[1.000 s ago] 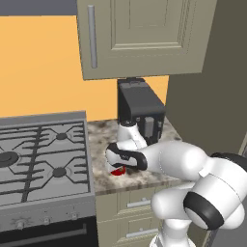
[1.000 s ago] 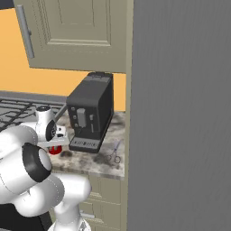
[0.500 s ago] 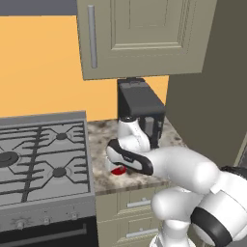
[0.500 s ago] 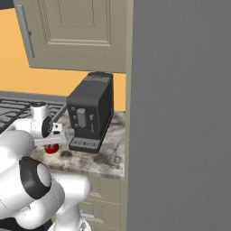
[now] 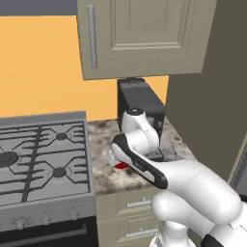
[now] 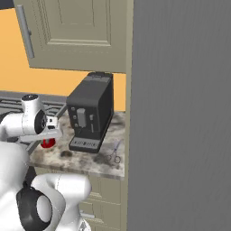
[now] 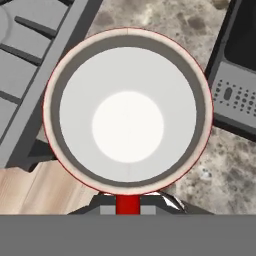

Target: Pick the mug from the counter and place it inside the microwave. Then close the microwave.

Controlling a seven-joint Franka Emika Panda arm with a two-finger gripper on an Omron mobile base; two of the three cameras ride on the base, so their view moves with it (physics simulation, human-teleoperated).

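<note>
The gripper is clamped on the handle of the mug; in the hand view its finger tips are largely cut off by the lower edge, with a red strip of mug handle showing between them. The mug's white interior faces straight up toward the hand. Whether its base touches the counter cannot be determined from this angle.

In the left base view, the arm's wrist covers most of the mug; only a small red sliver is exposed, above the counter between the stovetop and the coffee machine. In the right base view, the mug appears as a partial red patch under the hand, left of the coffee machine. A small dim item lying on the counter right of the machine cannot be identified. A tall grey panel blocks the right side of this view.
</note>
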